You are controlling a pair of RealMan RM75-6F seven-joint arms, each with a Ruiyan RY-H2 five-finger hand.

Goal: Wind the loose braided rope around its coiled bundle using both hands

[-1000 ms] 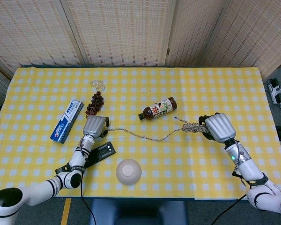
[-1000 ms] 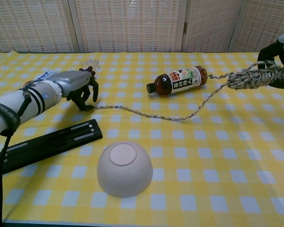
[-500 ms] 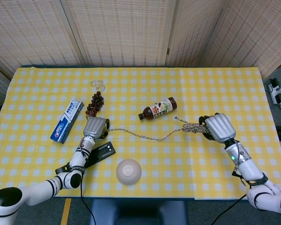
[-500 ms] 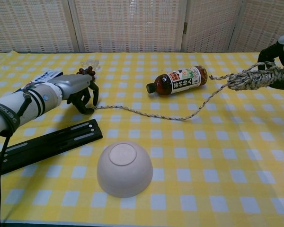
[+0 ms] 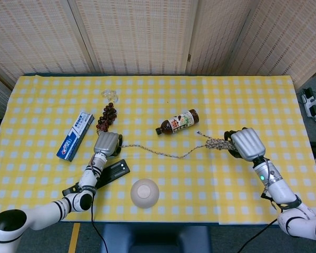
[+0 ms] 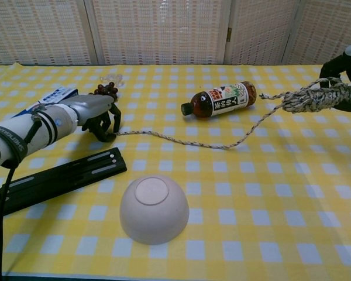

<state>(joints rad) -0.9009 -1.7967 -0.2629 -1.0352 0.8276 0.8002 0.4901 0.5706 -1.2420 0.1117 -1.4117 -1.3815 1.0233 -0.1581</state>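
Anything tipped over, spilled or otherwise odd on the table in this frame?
Two things stand out: the bottle lies on its side near the table's middle, cap on, no spill visible, and the bowl sits upside down at the near edge. Nothing looks damaged.

Rough braided rope [image 6: 193, 141], glossy plastic bottle [image 6: 220, 98], matt smooth bowl [image 6: 154, 208].

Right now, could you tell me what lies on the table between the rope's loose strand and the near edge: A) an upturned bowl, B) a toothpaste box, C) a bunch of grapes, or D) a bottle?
A: the upturned bowl sits nearer the table edge than the loose strand, which runs across the cloth behind it.
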